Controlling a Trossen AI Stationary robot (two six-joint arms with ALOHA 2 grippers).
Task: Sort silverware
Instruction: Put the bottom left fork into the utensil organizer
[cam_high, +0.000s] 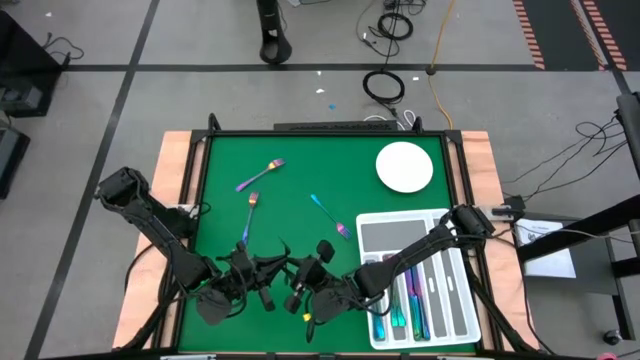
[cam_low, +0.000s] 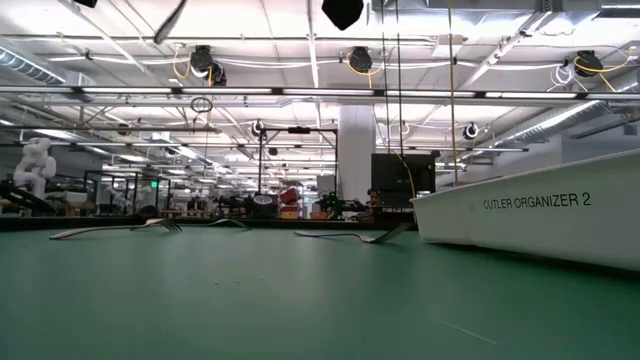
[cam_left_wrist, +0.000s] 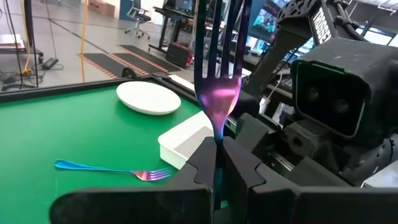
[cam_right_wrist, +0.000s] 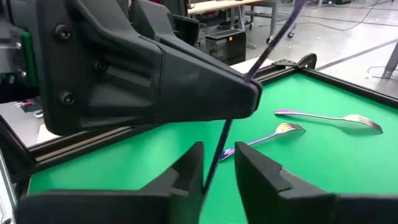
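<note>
Only text I can actually read — "CUTLER ORGANIZER 2" printed in dark letters on the near side wall of the white tray (cam_low: 530, 222) — nothing else legible.

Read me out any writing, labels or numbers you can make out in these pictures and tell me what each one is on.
"CUTLER ORGANIZER 2": on the side wall of the white tray, low view.
Partial white letters on the dark housing of the right arm, left wrist view: cut off, not readable as a word.
No readable text on the plate, the forks or the green table top.
</note>
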